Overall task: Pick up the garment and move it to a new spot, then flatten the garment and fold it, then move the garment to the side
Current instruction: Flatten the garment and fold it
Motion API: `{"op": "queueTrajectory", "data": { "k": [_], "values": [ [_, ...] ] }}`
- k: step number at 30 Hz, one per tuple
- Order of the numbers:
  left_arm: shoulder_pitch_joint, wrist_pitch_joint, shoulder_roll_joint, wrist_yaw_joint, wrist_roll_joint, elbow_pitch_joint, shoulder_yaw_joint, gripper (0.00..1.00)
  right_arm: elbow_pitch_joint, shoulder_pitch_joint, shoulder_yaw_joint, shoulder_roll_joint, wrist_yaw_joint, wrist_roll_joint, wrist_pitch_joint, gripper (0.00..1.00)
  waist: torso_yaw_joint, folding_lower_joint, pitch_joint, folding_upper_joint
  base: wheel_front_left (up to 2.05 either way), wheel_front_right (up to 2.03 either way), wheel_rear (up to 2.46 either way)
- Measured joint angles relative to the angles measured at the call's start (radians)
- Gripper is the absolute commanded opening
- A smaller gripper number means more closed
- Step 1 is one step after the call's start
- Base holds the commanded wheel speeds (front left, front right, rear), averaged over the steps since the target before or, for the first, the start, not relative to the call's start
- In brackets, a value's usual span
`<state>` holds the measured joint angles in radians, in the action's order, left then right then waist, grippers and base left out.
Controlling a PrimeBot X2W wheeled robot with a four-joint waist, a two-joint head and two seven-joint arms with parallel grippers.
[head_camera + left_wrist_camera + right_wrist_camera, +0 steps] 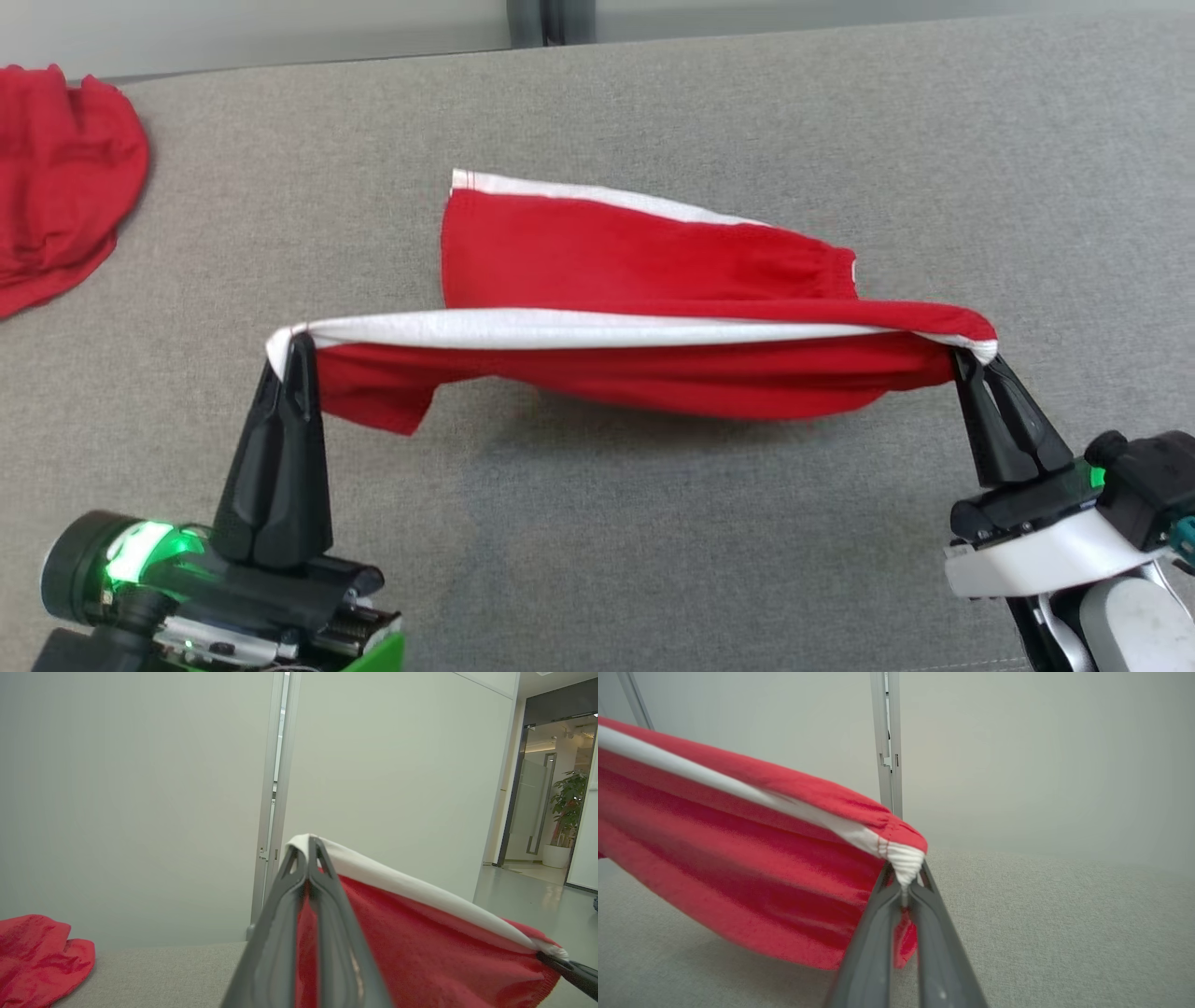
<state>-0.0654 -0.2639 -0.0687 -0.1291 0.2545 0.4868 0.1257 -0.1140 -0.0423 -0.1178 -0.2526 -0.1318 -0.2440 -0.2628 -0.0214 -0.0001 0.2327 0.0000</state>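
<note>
The garment (635, 271) is a pair of red shorts with a white side stripe, stretched between both grippers above the grey table (653, 523). My left gripper (297, 343) is shut on its white-edged left corner. My right gripper (969, 357) is shut on the ribbed white corner at the right. The near half hangs in the air and casts a shadow, while the far half lies on the table. In the left wrist view the garment (420, 947) hangs from my left gripper (308, 842). The right wrist view shows the garment (738, 858) pinched in my right gripper (906, 882).
A second red cloth (56, 177) lies bunched at the table's far left corner, also seen in the left wrist view as a red cloth (37, 956). A pale wall with a metal frame post (275, 788) stands behind the table. Bare grey table lies in front.
</note>
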Motion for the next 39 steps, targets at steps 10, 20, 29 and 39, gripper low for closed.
{"op": "queueTrajectory", "data": {
  "k": [10,20,29,39],
  "values": [
    [-0.002,0.000,0.012,-0.003,0.071,-0.179,0.005,0.00,0.126,0.024,-0.036,0.010,0.000,-0.045,0.000,0.00,-0.034,0.0000,-0.007,0.0000,0.00,0.00,0.00],
    [0.286,0.000,-0.072,-0.003,0.133,-0.510,0.048,0.00,0.298,-0.154,-0.046,0.068,0.000,-0.057,0.000,0.00,-0.048,0.0000,0.061,0.0000,0.00,0.00,0.00],
    [0.529,0.000,-0.140,-0.003,0.142,-0.775,0.079,0.00,0.466,-0.333,-0.051,0.139,0.000,-0.042,0.000,0.00,-0.084,0.0000,0.148,0.0000,0.00,0.00,0.00],
    [0.704,0.000,-0.168,-0.003,0.135,-1.007,0.106,0.00,0.596,-0.479,-0.073,0.182,0.000,-0.036,0.000,0.00,-0.125,0.0000,0.232,0.0000,0.00,0.00,0.00]
  ]
}}
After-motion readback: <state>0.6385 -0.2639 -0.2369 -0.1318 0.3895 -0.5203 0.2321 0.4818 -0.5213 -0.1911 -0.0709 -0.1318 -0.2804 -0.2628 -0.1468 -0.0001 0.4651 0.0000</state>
